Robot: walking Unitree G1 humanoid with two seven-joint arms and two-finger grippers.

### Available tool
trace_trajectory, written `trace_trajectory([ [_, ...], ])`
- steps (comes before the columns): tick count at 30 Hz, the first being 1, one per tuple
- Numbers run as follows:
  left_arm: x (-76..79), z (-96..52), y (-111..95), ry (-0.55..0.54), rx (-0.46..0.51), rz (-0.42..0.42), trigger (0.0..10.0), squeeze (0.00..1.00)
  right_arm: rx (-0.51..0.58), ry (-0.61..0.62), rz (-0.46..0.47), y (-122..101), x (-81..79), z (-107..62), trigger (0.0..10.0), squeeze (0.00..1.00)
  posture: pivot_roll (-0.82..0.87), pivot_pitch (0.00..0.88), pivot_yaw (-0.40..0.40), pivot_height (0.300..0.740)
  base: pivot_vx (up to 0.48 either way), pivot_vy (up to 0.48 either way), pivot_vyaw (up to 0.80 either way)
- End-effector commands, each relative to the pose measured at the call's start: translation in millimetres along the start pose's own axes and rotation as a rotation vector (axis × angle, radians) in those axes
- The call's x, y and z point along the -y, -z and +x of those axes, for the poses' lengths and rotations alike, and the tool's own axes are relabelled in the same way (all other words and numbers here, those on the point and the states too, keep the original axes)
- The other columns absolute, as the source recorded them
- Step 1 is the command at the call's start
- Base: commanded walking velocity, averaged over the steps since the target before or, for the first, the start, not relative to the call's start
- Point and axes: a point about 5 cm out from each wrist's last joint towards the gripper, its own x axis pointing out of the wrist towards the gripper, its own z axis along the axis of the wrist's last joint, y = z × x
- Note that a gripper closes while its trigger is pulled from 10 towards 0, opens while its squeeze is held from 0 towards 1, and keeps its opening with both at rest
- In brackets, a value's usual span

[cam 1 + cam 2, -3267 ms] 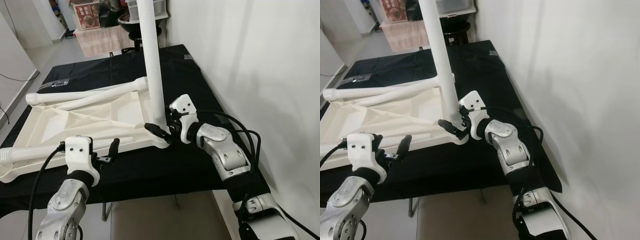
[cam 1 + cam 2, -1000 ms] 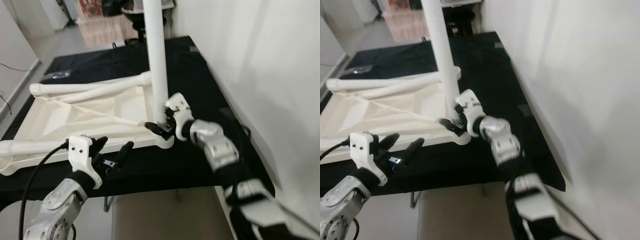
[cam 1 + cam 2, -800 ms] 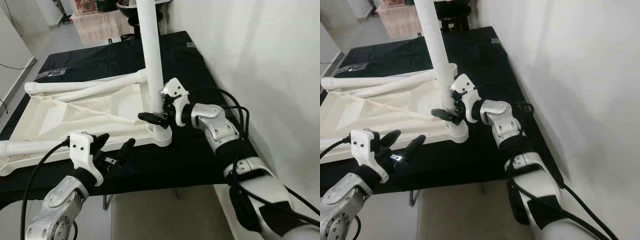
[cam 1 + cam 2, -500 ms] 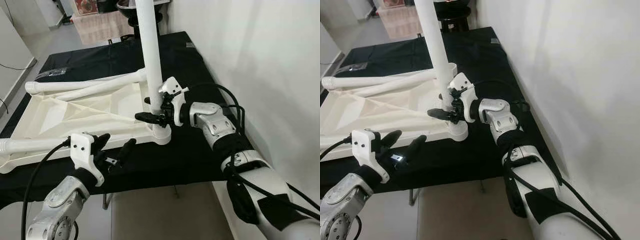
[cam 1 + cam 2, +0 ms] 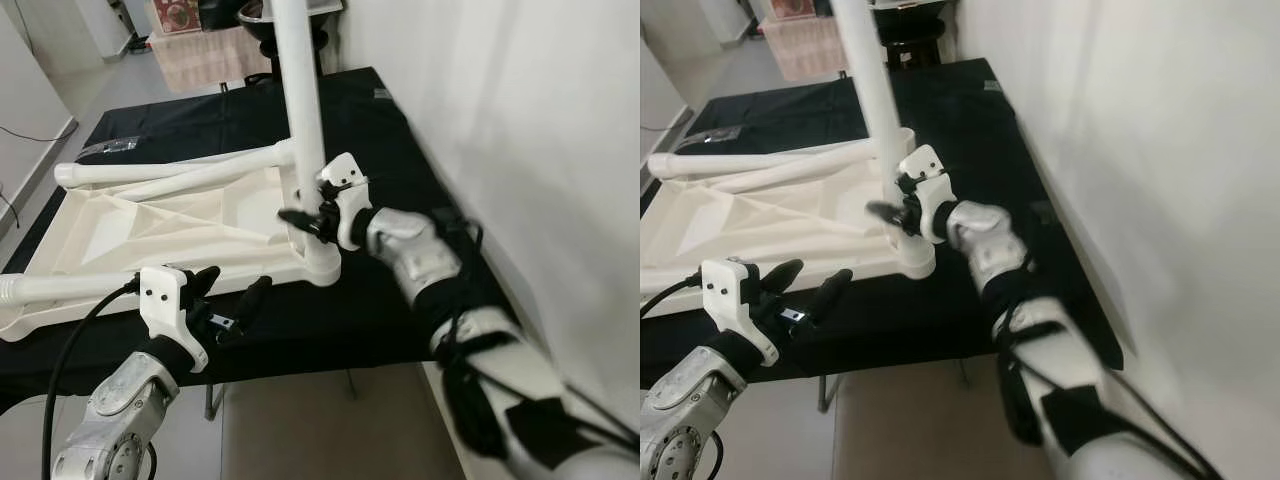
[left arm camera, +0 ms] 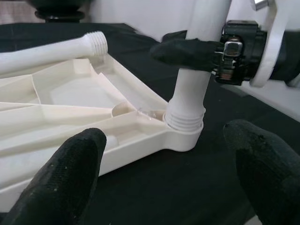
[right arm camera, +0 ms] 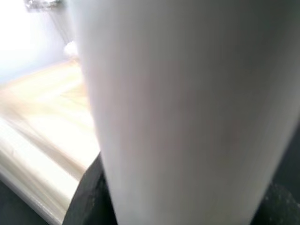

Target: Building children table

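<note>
Nearest the camera, the left gripper (image 5: 232, 305) hovered with its fingers spread wide apart, holding nothing.

Just beyond it the white plastic tabletop (image 5: 170, 235) lay upside down on the black-covered bench (image 5: 390, 300), its ribbed underside showing. One white leg (image 5: 297, 95) stood upright in the near right corner socket (image 6: 183, 129), screwed in at a ribbed collar. The right gripper (image 5: 305, 218) was clamped around that leg a little above the socket, black fingers on either side of the tube. Farther back, two more loose legs (image 5: 170, 175) lay across the tabletop's far edge, one threaded end (image 6: 93, 43) visible. Another leg (image 5: 40, 288) lay along the near left edge. Beyond the bench stood a dark stool (image 5: 265, 20) and a cloth-draped stand (image 5: 200, 55); a white wall (image 5: 520, 130) ran along the right side.
</note>
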Motion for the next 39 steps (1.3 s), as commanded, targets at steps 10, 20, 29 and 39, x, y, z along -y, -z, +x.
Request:
trace_trajectory([
  [10,-7.5,-1.2,4.3,-0.011,-0.027,-0.001,10.0,0.0,-0.12,0.114,-0.003,27.7,-18.8,-7.8,0.0,0.0,-0.03,0.106,0.101,0.74,0.0,0.0,0.0],
  [20,-9.0,-0.6,4.2,-0.023,-0.02,-0.002,10.0,0.0,0.041,-0.157,-0.036,-6.5,4.8,-5.2,10.0,1.0,-0.02,0.098,0.098,0.74,0.0,0.0,0.0],
  [29,-7.4,0.4,3.8,-0.031,-0.009,-0.002,10.0,0.0,0.014,-0.483,-0.11,-13.9,0.6,-2.0,10.0,0.0,-0.01,0.097,0.084,0.74,0.0,0.0,0.0],
  [39,-6.3,0.6,3.9,-0.03,-0.006,-0.003,10.0,0.0,0.011,-0.527,-0.087,-20.5,2.2,4.1,0.0,0.0,-0.01,0.102,0.073,0.74,0.0,0.0,0.0],
])
